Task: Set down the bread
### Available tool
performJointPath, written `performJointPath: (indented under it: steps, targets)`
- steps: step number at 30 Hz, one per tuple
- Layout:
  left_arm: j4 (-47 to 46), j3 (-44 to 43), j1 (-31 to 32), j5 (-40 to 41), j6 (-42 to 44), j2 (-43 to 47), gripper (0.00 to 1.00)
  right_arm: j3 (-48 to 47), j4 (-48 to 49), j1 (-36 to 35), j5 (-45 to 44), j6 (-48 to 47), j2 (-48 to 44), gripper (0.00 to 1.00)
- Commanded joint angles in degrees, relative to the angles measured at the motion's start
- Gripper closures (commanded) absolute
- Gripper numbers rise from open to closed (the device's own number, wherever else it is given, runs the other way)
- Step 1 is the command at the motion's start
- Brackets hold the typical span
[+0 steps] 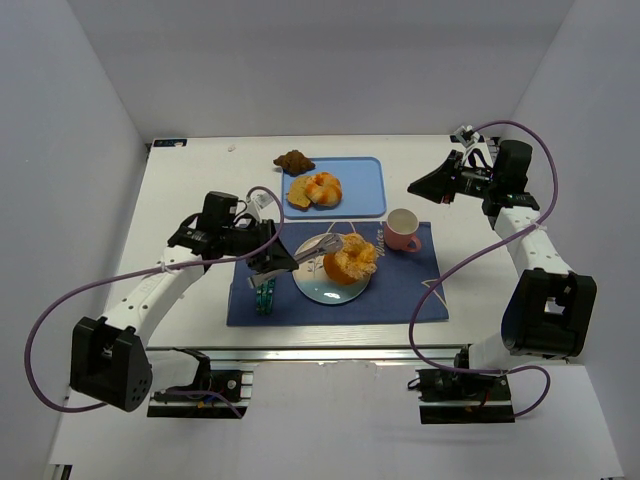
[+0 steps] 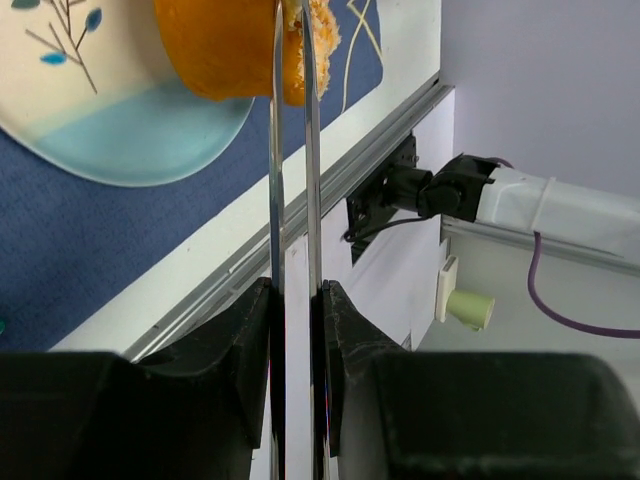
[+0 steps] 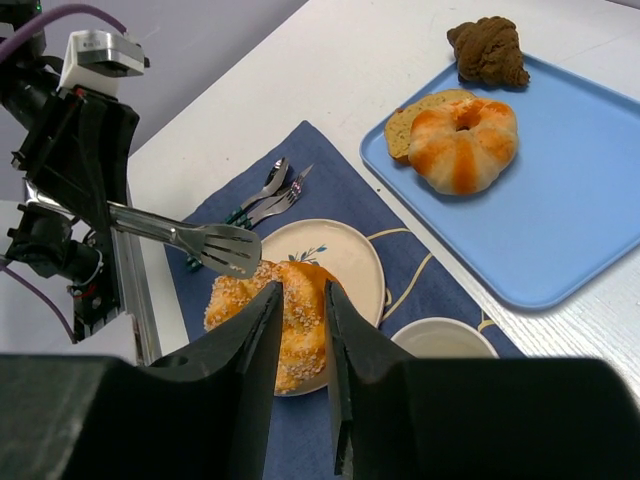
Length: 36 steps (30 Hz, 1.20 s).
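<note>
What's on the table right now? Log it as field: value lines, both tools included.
bread: on the plate, which sits on the blue placemat
left tool: closed on metal tongs, tips at the bread
right tool: off at the right rear, fingers nearly together, holding nothing
tray: blue, holds a pale pastry
cup: pink, on the placemat beside the plate

Your left gripper and right gripper are black; the arms are white with black joints, trailing purple cables.
</note>
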State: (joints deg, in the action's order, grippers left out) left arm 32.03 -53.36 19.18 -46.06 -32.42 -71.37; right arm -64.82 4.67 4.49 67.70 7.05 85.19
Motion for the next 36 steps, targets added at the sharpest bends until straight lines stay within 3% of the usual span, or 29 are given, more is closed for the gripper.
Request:
performJointPath:
  steps: [1, 4, 7, 9, 11, 17, 25, 29, 31, 36]
  targets:
    - [-0.6, 0.7, -0.4, -2.6, 1.8, 2.6, 1.0, -1.6, 0.4, 0.1, 0.9, -0.5, -1.6, 0.71]
    - [2.8, 1.2, -0.4, -0.4, 3.7, 1.9, 0.98, -1.5, 0.4, 0.1, 0.9, -0.5, -1.6, 0.67]
    - [5.3, 0.5, -0.4, 3.4, 5.0, 1.9, 0.83, -1.5, 0.3, 0.1, 1.0, -0.5, -1.7, 0.64]
    - [6.1, -0.2, -0.4, 5.5, 5.4, 2.3, 0.66, -1.4, 0.3, 0.0, 1.0, -0.5, -1.5, 0.64]
    - [7.2, -0.9, -0.4, 6.9, 6.1, 2.5, 0.57, -1.4, 0.3, 0.0, 1.1, -0.5, -1.5, 0.64]
    - [8.9, -2.4, -0.7, 9.8, 6.8, 3.8, 0.48, -1.5, 0.3, -0.2, 1.2, -0.5, -1.3, 0.62]
    - [12.8, -7.2, -5.8, 14.1, 9.0, 6.7, 0.49, -1.4, 0.3, -0.4, 1.6, -0.3, -1.1, 0.62]
    - [14.5, -9.7, -12.0, 14.9, 11.8, 7.2, 0.56, -1.5, 0.3, -0.4, 1.7, -0.5, -1.0, 0.62]
    - [15.7, -11.2, -12.2, 21.8, 13.2, 6.6, 0.64, -1.8, -0.3, -0.6, 1.6, -1.5, -1.0, 0.62]
    - [13.3, -11.8, -18.3, 35.3, 18.1, 0.5, 0.7, -3.1, -6.1, -1.6, -0.4, -5.8, -1.2, 0.62]
